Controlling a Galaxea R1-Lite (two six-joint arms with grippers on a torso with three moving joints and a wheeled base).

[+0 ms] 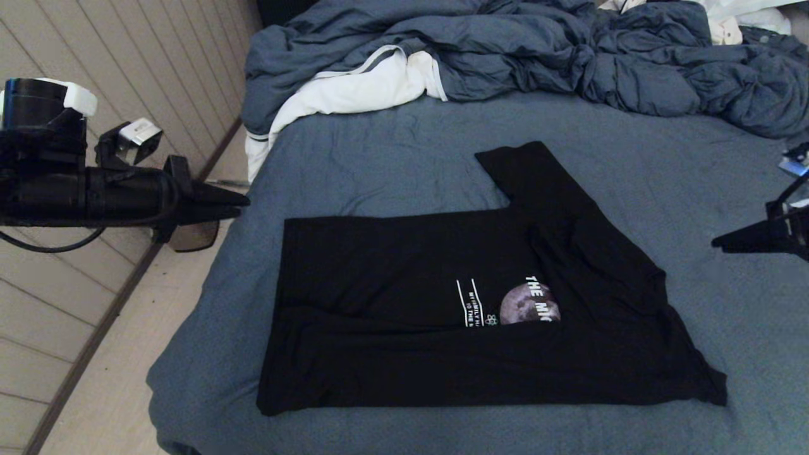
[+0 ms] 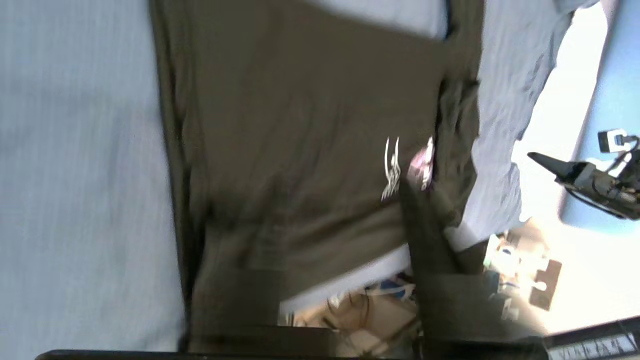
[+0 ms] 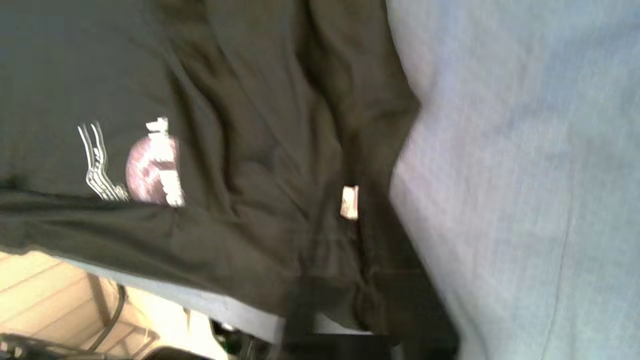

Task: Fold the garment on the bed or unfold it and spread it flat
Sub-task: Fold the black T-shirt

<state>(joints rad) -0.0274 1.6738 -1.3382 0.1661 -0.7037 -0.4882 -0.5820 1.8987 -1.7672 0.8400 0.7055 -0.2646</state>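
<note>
- Shirt (image 1: 404, 303) lies mid-bed (image 1: 392, 158), partly folded: near edge turned up over the chest print, so only part of the moon and lettering shows.
- One sleeve sticks out on the far side of shirt, toward duvet (image 1: 569, 57).
- Left gripper (image 1: 237, 205) in the air off the bed's left edge, left of shirt, fingers pressed together, holding nothing.
- Right gripper (image 1: 720, 242) in the air right of shirt, also pressed together, empty.
- White cloth (image 1: 354, 88) beyond shirt, against duvet.
</note>
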